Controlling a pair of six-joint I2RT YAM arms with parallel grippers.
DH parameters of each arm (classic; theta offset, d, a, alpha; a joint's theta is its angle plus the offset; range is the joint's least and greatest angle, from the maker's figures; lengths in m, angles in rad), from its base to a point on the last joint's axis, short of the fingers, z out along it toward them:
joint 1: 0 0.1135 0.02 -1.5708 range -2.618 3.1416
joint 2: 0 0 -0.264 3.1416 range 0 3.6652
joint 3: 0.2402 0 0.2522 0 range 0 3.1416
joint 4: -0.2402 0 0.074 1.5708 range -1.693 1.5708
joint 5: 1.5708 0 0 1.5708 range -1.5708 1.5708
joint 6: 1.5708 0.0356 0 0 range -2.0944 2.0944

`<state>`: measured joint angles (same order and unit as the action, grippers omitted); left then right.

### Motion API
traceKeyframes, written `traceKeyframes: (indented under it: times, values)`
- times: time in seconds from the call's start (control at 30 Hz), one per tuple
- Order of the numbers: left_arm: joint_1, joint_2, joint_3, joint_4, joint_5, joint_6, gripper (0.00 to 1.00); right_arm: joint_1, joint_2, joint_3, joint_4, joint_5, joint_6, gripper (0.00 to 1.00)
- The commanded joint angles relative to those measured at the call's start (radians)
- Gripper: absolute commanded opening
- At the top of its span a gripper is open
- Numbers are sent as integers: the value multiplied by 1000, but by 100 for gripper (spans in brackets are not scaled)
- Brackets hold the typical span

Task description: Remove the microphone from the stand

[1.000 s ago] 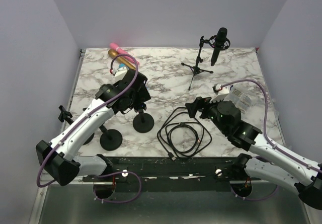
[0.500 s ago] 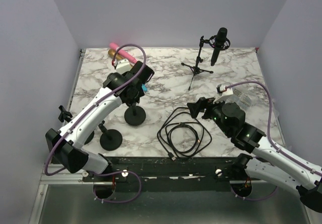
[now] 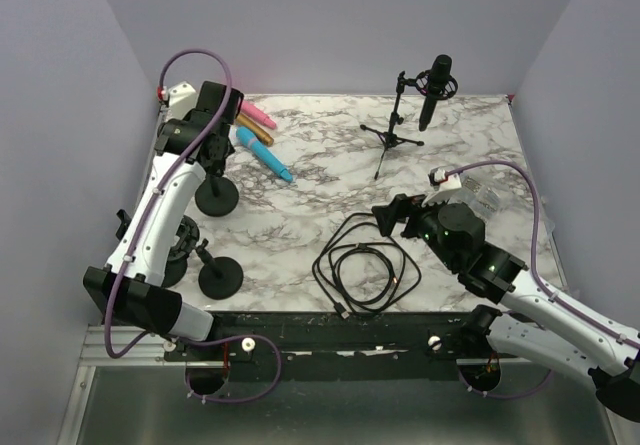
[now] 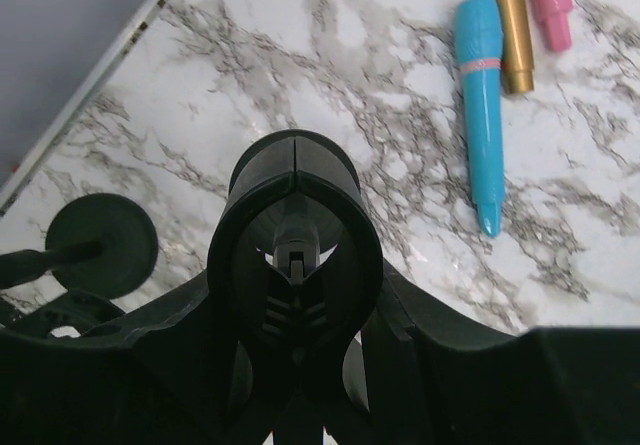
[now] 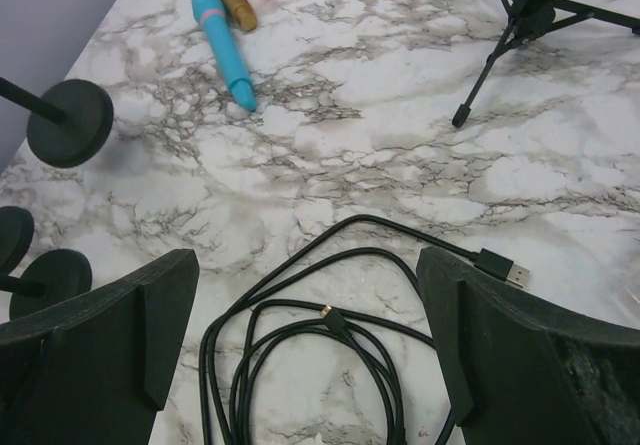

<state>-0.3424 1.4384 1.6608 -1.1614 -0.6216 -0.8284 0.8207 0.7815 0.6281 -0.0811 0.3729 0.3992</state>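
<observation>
blue microphone [image 3: 265, 153] lies flat on the tabletop [image 3: 330, 180] at far left; black round-based stand [image 3: 216, 197] is held in the air near it, not touching.

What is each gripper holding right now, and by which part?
The left gripper is shut on a round-base mic stand, gripping its top clip. The right gripper is open and holds nothing.

The desk [image 3: 330, 180] is finished in a smooth marble pattern. The blue microphone [image 4: 478, 105] is seen as smooth plastic, the gold microphone [image 4: 505, 25] as metallic. The stand clip [image 4: 295, 165] is finished matt black.
</observation>
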Motion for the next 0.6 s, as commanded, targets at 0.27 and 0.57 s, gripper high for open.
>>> traceKeyframes:
  times: [0.27,0.57]
  values:
    - [364,29,-38,155,55,109,31,0,37,72,-39,26,1,100]
    - [468,32,-182,218,117,65,56,0,77,143,-88,88,-30,100]
